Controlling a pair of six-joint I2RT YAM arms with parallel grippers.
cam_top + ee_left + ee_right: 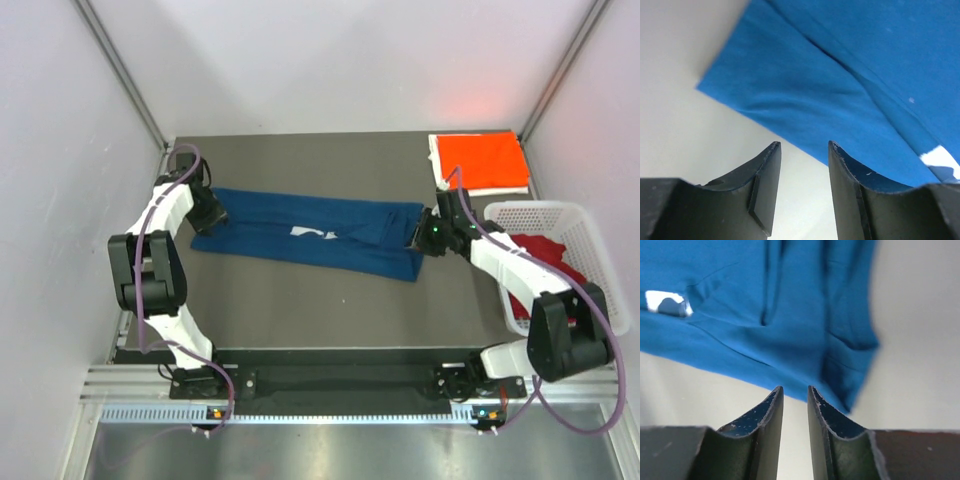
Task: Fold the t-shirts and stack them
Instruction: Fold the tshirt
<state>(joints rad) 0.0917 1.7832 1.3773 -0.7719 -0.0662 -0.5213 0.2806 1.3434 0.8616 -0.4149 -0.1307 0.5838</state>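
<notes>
Grey tabletop is carrying the job as you are working the navy blue t-shirt, which is lying across its middle as a long band already folded lengthwise, its white print facing up near the centre. White lattice basket is sitting at the right edge, holding the dark red t-shirt in a loose heap. The orange-red t-shirt is lying folded flat at the far right corner. Your left gripper is hovering just off the band's left end, jaws standing apart with only bare table between them, gripping nothing. Your right gripper is hovering at the right end, jaws parted narrowly and likewise gripping nothing. By the look of it, you are sitting between folds, with the crosswise fold waiting. The next move is likely calling for a pinch through both layers at one end, then carrying it squarely over toward the other.
</notes>
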